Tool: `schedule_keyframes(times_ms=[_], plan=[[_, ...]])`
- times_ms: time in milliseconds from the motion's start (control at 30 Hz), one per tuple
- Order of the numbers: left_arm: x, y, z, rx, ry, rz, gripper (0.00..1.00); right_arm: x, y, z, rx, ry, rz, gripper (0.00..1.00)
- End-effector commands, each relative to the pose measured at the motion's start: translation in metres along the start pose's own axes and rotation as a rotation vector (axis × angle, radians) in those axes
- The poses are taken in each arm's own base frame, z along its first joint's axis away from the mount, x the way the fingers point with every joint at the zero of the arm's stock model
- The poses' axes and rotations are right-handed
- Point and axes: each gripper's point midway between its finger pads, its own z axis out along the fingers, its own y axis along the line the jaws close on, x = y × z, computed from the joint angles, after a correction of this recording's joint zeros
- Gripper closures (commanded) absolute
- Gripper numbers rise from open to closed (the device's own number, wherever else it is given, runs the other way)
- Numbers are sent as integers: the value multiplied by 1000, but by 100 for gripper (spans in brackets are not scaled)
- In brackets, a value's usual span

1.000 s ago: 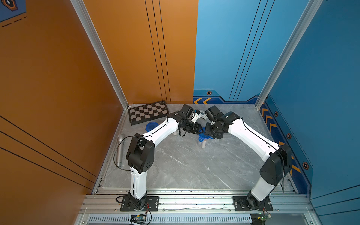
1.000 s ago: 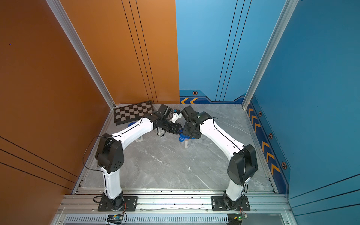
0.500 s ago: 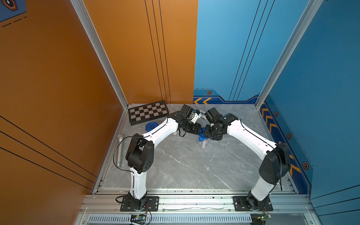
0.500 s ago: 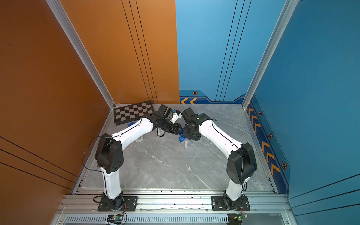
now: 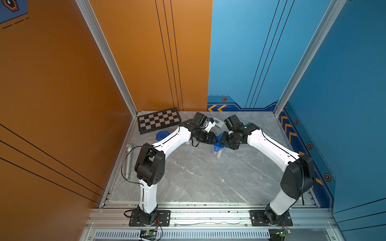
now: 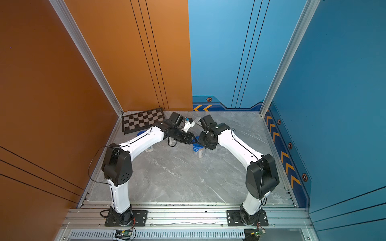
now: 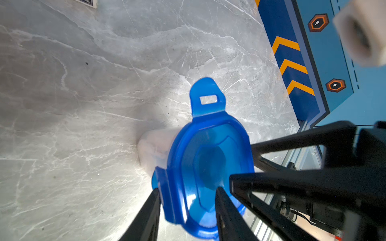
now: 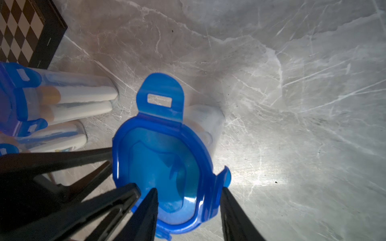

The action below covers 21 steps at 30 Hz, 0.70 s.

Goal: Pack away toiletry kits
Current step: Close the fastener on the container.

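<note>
A tall clear cup (image 5: 216,154) (image 6: 199,153) stands mid-table with a blue lid (image 7: 208,158) (image 8: 163,167) on it. One clip tab (image 7: 207,98) (image 8: 160,98) sticks out from the lid, unfolded. My left gripper (image 7: 187,189) (image 5: 211,139) is open and straddles the lid's rim, one finger outside a folded-down clip and the other over the lid top. My right gripper (image 8: 189,189) (image 5: 223,140) is open and straddles the opposite rim the same way. Two more lidded cups (image 8: 73,98) (image 8: 58,135) hold white tubes.
A chessboard (image 5: 158,121) lies at the back left. A grey microphone (image 5: 127,160) lies along the left edge, and a flat white box (image 5: 218,123) sits behind the grippers. The other cups stand under my left forearm (image 6: 150,148). The two grippers almost touch over the lid.
Both grippers stay at the lid of the middle cup. The right arm has shifted only slightly, and the cup has not moved.
</note>
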Motion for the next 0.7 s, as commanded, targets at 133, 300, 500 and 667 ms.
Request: schedule_keyframes(times_ms=[133,300,500,667], plan=[[48,-13,23,42,168,-61,57,11,-9,38,25,62,12,46],[46,-15,26,50,170,-69,57,12,-8,46,24,80,-1,46],[44,-20,29,68,175,-79,57,10,1,48,-6,86,-18,46],[43,-24,23,81,167,-94,56,10,-3,38,-12,71,-30,42]])
